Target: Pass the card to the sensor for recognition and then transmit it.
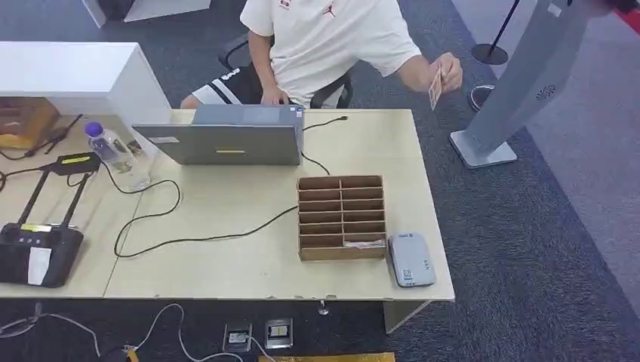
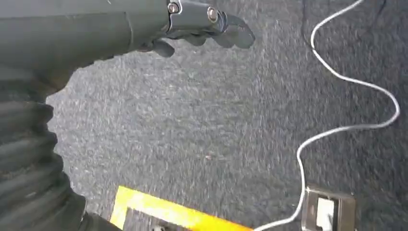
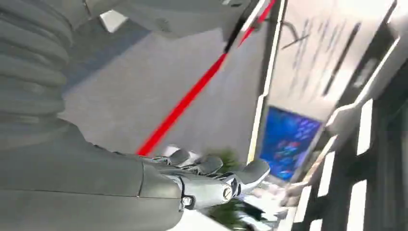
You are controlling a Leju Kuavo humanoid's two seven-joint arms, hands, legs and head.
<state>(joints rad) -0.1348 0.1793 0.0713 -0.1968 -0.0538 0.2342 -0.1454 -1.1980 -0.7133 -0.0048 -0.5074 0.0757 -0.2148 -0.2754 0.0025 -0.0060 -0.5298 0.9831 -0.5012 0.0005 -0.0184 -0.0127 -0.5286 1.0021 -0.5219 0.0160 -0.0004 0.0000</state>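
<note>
The person's hand (image 1: 450,72) holds the card (image 1: 435,87) out past the table's (image 1: 226,256) far corner. The right hand (image 3: 211,175) is raised, fingers loosely apart, holding nothing; the left hand (image 2: 207,29) hangs empty, fingers slightly curled. I'd bring the right hand under the card, thumb opposed, before pinching its edge.

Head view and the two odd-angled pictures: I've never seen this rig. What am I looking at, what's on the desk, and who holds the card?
The wide picture is the humanoid robot's own view down at a desk. On it: a laptop, a water bottle, a wooden slotted organizer and a grey card reader beside it. A seated person holds the card. The other pictures come from wrist cameras: the left hand hangs over carpet, the right hand is raised; both hold nothing, fingers loosely extended.
</note>
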